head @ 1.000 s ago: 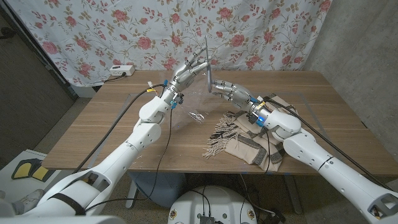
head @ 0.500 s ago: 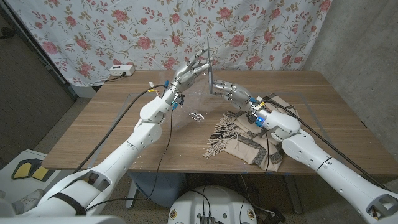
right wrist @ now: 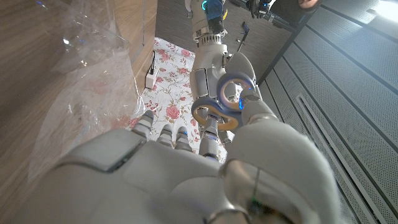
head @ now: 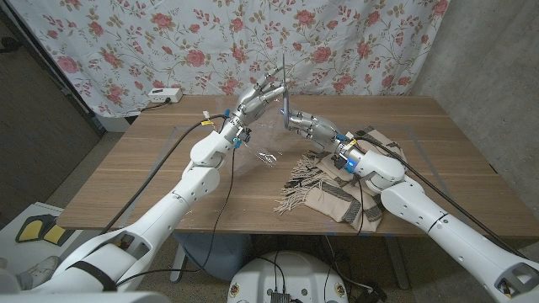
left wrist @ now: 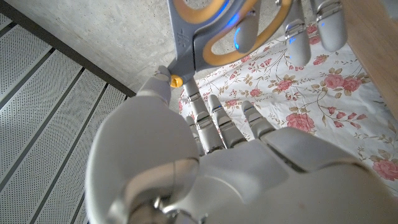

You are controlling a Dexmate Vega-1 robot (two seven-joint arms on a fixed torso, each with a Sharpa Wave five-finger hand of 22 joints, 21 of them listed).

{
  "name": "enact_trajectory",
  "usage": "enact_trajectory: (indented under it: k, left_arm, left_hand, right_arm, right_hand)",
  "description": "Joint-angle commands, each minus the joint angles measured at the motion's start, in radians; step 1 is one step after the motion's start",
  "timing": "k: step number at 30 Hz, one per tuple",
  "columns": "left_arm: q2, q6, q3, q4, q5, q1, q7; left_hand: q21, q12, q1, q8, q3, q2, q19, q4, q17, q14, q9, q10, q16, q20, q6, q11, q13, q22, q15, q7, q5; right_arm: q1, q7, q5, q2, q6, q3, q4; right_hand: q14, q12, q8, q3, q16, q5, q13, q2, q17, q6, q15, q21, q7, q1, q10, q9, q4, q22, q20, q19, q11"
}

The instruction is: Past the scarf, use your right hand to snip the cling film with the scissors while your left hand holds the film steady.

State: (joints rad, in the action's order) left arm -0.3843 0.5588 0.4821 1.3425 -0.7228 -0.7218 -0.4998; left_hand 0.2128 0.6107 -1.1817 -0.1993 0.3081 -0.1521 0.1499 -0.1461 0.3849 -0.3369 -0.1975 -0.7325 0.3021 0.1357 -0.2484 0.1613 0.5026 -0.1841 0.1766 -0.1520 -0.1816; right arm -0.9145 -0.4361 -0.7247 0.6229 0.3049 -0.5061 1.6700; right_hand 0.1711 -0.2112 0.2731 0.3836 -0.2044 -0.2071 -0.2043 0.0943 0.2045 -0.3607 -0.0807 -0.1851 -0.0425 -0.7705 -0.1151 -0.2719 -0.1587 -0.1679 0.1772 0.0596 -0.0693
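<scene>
Even indoor light — wrist views soft-focus

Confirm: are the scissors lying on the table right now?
No. The left hand holds the scissors up above the table, blades pointing upward.

Head view: taken from a fixed point above and behind both arms, it looked down and forward over the wooden counter (head: 168, 168) to the floral curtain (head: 168, 42) at the far side — a wide shot, with the arms entering from the bottom corners. Left wrist view: the camera sat close behind the left hand (left wrist: 205, 168) and faced along its back; the picture was turned, and the right hand's fingers (left wrist: 298, 43) near the scissors (left wrist: 205, 37) appeared very near. Right wrist view: close behind the right hand (right wrist: 186, 174), likewise turned. All three views shared the scissors and the curtain — both wrist views also took in the grey slatted panels (right wrist: 348, 93).
</scene>
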Motion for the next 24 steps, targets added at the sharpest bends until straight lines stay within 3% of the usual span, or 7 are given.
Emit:
enact_trajectory:
  k: [1,13,17,19,24]
  left_arm:
    - [-0.002,-0.007,0.012,0.000,0.005,0.003,-0.013]
    - [0.006,-0.009,0.012,-0.004,-0.006,0.001,-0.017]
    - [0.011,-0.006,0.013,-0.009,-0.008,0.004,-0.023]
    - [0.014,-0.007,0.014,-0.011,-0.010,0.006,-0.026]
    - [0.018,-0.013,0.016,-0.015,-0.018,0.006,-0.034]
  left_hand:
    - [0.001,0.008,0.002,0.001,0.004,-0.008,0.002,0.006,0.003,0.014,-0.003,-0.065,-0.005,0.000,0.000,0.065,0.003,-0.003,0.022,-0.006,-0.005]
    - [0.001,0.008,0.001,-0.001,0.004,-0.009,0.001,0.006,0.004,0.013,-0.003,-0.068,-0.005,0.001,-0.005,0.065,0.004,-0.003,0.024,-0.010,-0.006]
    - [0.001,0.008,0.001,-0.001,0.004,-0.009,0.001,0.006,0.004,0.012,-0.003,-0.068,-0.005,0.000,-0.006,0.065,0.004,-0.003,0.024,-0.010,-0.006]
    - [0.001,0.008,0.001,-0.002,0.003,-0.009,0.001,0.006,0.004,0.012,-0.003,-0.067,-0.005,0.000,-0.007,0.065,0.004,-0.003,0.024,-0.011,-0.006]
    - [0.001,0.008,0.002,-0.002,0.003,-0.008,0.001,0.006,0.005,0.012,-0.003,-0.067,-0.005,0.000,-0.008,0.065,0.003,-0.003,0.023,-0.010,-0.007]
  right_arm:
    - [0.005,-0.007,0.001,-0.005,0.005,-0.003,-0.002]
    - [0.011,-0.009,0.004,-0.014,0.004,-0.011,-0.008]
    - [0.012,-0.006,0.006,-0.016,0.000,-0.015,-0.007]
    - [0.013,-0.002,0.013,-0.015,-0.001,-0.016,-0.005]
    - [0.008,0.013,0.018,-0.012,-0.004,-0.014,0.002]
  right_hand:
    - [0.104,-0.005,-0.005,0.003,-0.005,0.002,-0.002,0.001,0.003,0.003,-0.003,-0.004,0.004,-0.014,-0.002,-0.002,-0.005,-0.002,0.005,-0.002,-0.004]
    - [0.103,-0.005,-0.009,-0.001,-0.006,0.006,-0.002,-0.004,0.003,0.002,0.001,-0.005,0.002,-0.013,-0.001,-0.002,-0.002,-0.002,-0.001,-0.003,-0.002]
    - [0.101,-0.006,-0.009,0.000,-0.007,0.008,-0.002,-0.001,0.002,-0.001,0.013,-0.005,-0.008,-0.018,0.006,-0.002,-0.002,-0.002,-0.017,-0.004,0.007]
    - [0.102,-0.006,-0.011,0.002,-0.007,0.009,-0.001,0.005,0.002,0.000,0.028,-0.004,-0.020,-0.023,0.006,-0.004,-0.001,-0.002,-0.039,-0.004,0.020]
    - [0.113,-0.006,-0.011,0.004,-0.003,0.011,-0.001,0.011,0.002,-0.003,0.036,-0.005,-0.027,-0.029,0.010,-0.005,-0.001,-0.002,-0.056,-0.005,0.023]
